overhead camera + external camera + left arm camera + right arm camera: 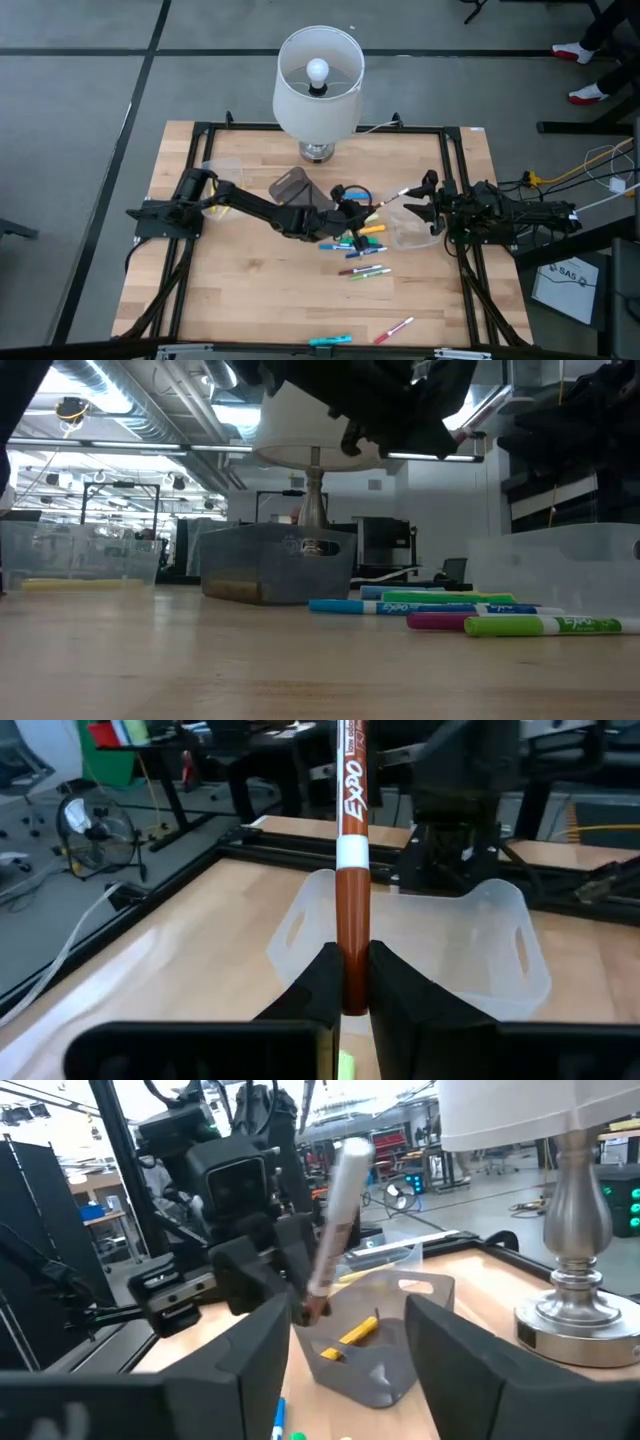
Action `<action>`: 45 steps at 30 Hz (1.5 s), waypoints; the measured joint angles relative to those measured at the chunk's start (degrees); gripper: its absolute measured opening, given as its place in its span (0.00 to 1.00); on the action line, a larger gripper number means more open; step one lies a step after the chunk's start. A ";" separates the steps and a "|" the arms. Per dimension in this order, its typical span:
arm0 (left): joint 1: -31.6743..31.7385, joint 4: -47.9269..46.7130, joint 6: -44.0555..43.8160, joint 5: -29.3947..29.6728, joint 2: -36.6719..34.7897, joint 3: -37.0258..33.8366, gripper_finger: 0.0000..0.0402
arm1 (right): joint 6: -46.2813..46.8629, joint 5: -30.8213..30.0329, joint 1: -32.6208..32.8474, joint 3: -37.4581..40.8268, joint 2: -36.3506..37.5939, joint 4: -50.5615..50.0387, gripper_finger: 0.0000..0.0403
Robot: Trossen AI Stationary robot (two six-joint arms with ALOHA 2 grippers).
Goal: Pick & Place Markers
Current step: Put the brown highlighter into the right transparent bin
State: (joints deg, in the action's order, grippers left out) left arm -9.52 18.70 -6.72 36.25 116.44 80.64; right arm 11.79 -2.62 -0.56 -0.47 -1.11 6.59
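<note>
Left end effector clamped on brown Expo marker, right end effector apart at its 3 o'clock. Handoff risk: marker tilts and drops outside the clear bin.

Wood table matt, plastic bin translucent, lamp base shiny metal

1. The brown marker is running off the frame's top edge in my left wrist view — its butt end is hiding there.
2. In my right wrist view it is blurring badly.
3. In the low view both my arms are getting cropped — the lamp too.
</note>
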 joint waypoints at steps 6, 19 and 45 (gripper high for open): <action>1.35 1.83 0.00 -3.93 0.00 0.00 0.06 | -0.55 -1.30 -0.02 0.00 -0.87 2.52 0.49; 2.05 3.88 1.62 -5.57 -0.02 0.04 0.06 | -1.55 0.61 0.02 0.00 -13.58 17.11 0.45; 2.16 3.85 1.97 -6.30 -0.02 0.04 0.06 | -3.26 0.71 0.02 -0.02 -32.37 38.67 0.45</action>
State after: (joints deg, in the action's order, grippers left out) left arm -7.35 22.55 -4.75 29.95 116.42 80.68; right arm 8.54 -1.91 -0.54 -0.49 -33.48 45.25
